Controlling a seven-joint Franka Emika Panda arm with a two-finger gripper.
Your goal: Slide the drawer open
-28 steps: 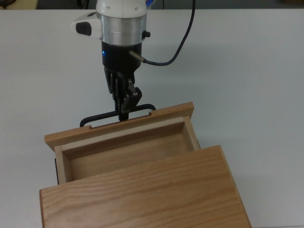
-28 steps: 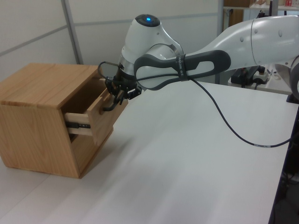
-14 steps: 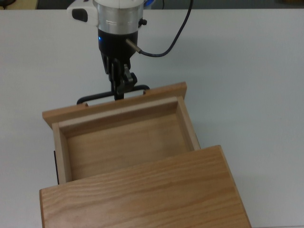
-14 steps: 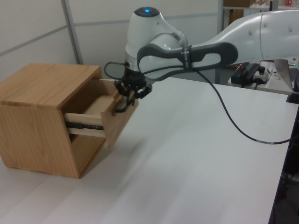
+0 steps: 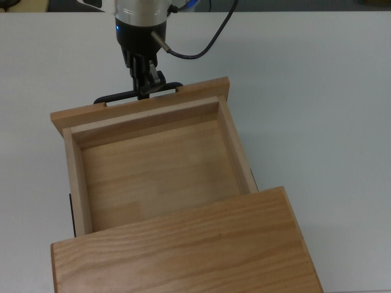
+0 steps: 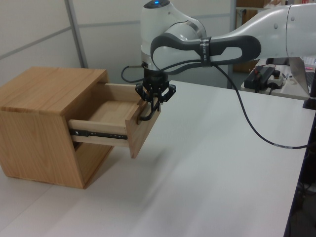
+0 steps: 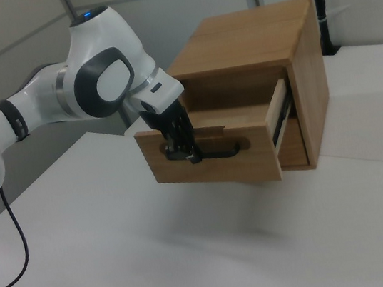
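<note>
sticking out of the front of the cabinet, the drawer is already pulled a good way along its side rails, its bare wooden inside showing plainly in the top view and nothing lying in it. the whole thing sits on the white table, cabinet toward the left view's left and the drawer reaching out toward the left view's right.

the fingers are closed on the thin black handle on the front panel, coming down on it from above, roughly at the bar's middle in the top view but toward the right view's left end of it in the right view. the black cable trails off the arm across the table, well clear of the drawer.

my take on doing this bit well: pull dead straight along the rails, no sideways drift, or the box will rack and bind. keep the grip snug so the bar doesn't slip out, and keep the wrist level so it isn't lifting or pushing the front panel down. looks mostly open to me, so i'd ease off near the end of travel rather than yank against the stop and drag the cabinet across the table.
</note>
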